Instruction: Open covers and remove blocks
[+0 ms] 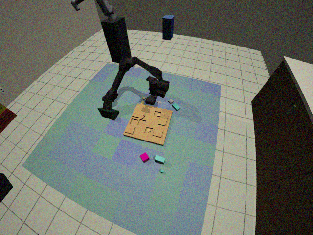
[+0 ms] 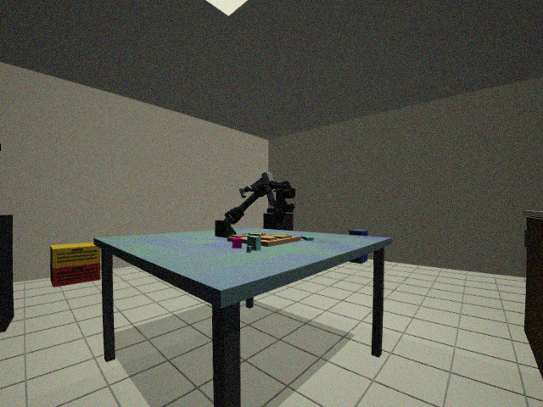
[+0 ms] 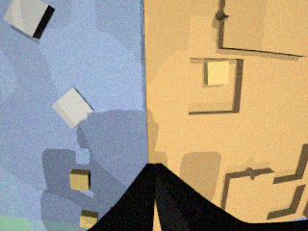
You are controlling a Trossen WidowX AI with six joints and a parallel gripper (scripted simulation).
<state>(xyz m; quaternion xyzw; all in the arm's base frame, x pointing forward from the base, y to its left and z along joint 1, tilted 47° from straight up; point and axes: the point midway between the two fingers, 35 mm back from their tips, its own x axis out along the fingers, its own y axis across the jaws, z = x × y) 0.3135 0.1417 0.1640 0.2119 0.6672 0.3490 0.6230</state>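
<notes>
The wooden puzzle board lies on the table. A pale yellow block sits in an open square well near the back edge. Another pale block sits in a well nearer the front. Square covers show at the front right and front left. On the table behind the board lie a yellow block, a second yellow block and a whitish block. My gripper is shut and empty above the board's back edge. Its fingers hide part of the board.
A grey block and a teal block lie behind the board's right side. In front of the board are a magenta cube, a turquoise block and a small turquoise cube.
</notes>
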